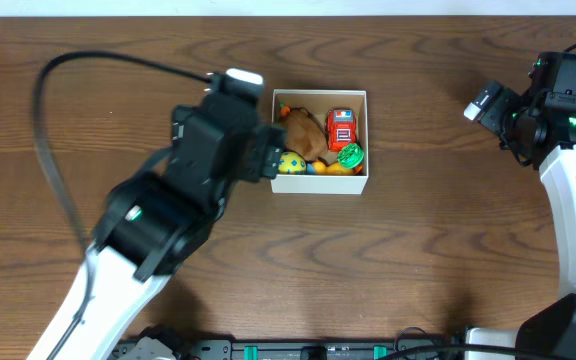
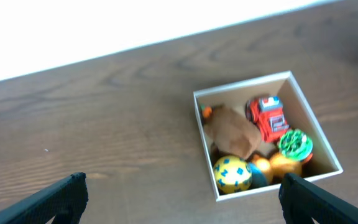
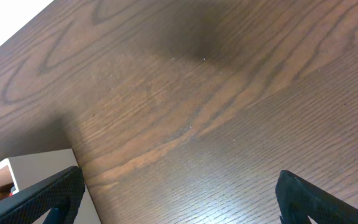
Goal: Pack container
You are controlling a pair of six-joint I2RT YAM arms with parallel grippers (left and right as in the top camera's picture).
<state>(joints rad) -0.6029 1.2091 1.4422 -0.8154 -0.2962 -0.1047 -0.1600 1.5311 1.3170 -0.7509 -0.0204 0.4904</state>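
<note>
The container (image 1: 320, 94) is a small white box in the middle of the table. It holds a brown plush toy (image 1: 306, 132), a red toy car (image 1: 341, 127), a green ball (image 1: 350, 154), a yellow ball with blue marks (image 1: 290, 163) and orange pieces. In the left wrist view the container (image 2: 205, 162) lies right of centre with the same toys inside. My left gripper (image 2: 182, 196) is open and empty, hovering by the box's left side. My right gripper (image 3: 179, 193) is open and empty over bare wood at the far right; a corner of the container (image 3: 36, 165) shows at its left.
The table (image 1: 418, 250) is dark brown wood. A black cable (image 1: 48, 110) loops over the left side behind my left arm. The table's far edge meets a white background along the top.
</note>
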